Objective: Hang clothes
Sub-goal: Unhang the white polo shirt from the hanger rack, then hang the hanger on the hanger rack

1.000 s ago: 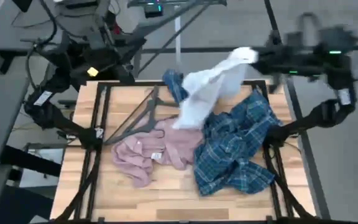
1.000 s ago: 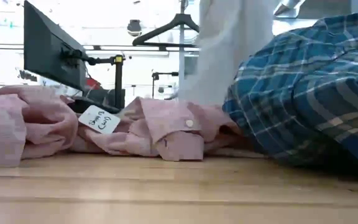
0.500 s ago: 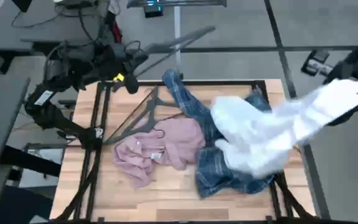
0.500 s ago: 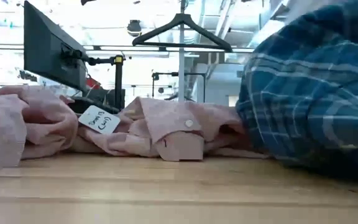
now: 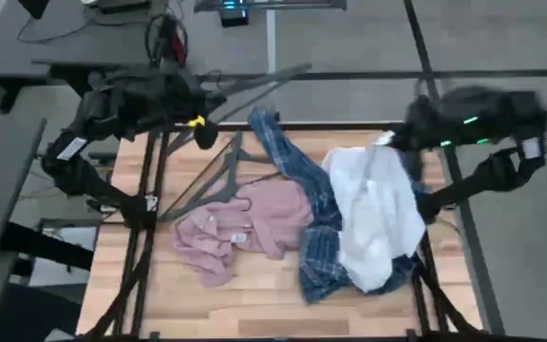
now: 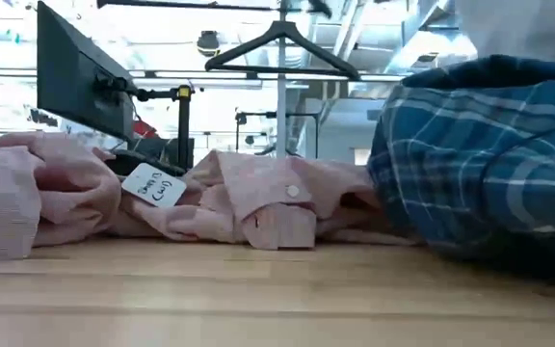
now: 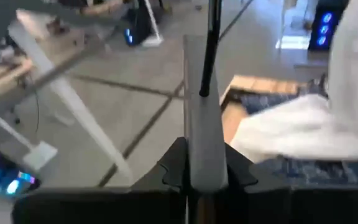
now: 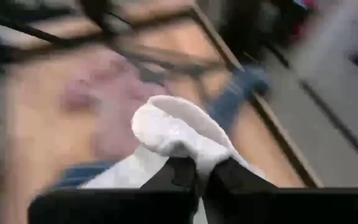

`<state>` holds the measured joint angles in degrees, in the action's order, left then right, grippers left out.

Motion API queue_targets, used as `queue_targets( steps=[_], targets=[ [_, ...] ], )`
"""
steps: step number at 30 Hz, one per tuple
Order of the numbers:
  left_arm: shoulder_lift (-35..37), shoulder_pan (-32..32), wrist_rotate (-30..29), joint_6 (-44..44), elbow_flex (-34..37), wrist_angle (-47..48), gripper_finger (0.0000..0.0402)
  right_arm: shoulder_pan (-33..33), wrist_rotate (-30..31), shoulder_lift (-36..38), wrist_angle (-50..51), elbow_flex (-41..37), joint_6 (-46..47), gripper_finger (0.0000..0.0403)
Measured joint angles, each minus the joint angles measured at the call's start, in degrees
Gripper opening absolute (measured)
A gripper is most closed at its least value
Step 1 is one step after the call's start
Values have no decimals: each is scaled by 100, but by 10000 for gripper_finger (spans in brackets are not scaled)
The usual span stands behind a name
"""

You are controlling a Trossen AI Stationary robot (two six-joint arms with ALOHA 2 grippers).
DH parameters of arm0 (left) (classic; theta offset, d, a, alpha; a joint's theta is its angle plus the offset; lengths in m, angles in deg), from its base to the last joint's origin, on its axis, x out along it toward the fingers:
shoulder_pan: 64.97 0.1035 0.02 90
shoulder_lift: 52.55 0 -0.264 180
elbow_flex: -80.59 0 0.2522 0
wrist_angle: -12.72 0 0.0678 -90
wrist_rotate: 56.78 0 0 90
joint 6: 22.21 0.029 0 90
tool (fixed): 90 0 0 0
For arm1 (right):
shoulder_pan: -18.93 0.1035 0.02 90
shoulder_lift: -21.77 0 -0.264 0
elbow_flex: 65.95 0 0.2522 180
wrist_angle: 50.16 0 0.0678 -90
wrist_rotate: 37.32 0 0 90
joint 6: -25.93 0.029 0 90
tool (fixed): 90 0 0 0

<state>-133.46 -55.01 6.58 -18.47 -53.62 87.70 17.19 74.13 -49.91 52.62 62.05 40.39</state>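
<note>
The white shirt [image 5: 373, 214] drapes over the plaid shirt [image 5: 316, 256] on the table's right half, its long axis running down from the right gripper [image 5: 394, 141], which clamps its upper edge. The left gripper [image 5: 200, 128], well apart, grips a hanger [image 5: 254, 81].

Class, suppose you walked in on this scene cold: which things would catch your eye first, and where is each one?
First, the white shirt, pinched at one end by the right tool and draped over the blue plaid shirt on the table's right side. Next, the pink shirt crumpled mid-table, and the left tool off the table's far left corner, gripping a dark hanger.
</note>
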Motion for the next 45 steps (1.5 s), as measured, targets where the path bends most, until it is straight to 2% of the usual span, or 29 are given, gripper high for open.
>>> queue_targets(
  steps=[2, 7, 10, 12, 16, 23, 26, 30, 36, 41, 45],
  targets=[
    [-12, -2, 31, -147, 64, 276, 26, -57, 167, 7, 24, -519, 88, 0],
    [-40, -2, 97, -436, 162, 628, 26, -254, -103, -119, 33, -1633, 113, 0],
    [-92, -13, 108, -494, 170, 789, 26, -417, -473, -194, -86, -2080, 117, 4],
    [-103, -17, 220, -509, 171, 844, 26, -586, -933, -251, -338, -2232, 166, 16],
    [-130, -20, 409, -509, 171, 1017, 26, -960, -1707, -270, -760, -2283, 213, 68],
    [-155, -20, 674, -353, 171, 1402, 26, -1518, -2011, -214, -846, -1929, 52, 183],
    [-158, 46, 1116, -164, 171, 1460, 26, -1664, -2013, -210, -1017, -1606, -217, 215],
    [-182, 353, 2087, 198, 231, 1440, 26, -1652, -2108, -208, -2006, -1359, -524, 231],
    [-206, 1112, 3579, 560, 618, 849, 26, -1470, -3224, -268, -3656, -1336, -692, 229],
    [-154, 1231, 4688, 822, 700, 93, 26, -1316, -3261, -527, -3664, -1343, -940, 227],
    [8, 1243, 4825, 943, 698, 20, 26, -1329, -3263, -551, -3754, -1345, -907, 227]
  ],
)
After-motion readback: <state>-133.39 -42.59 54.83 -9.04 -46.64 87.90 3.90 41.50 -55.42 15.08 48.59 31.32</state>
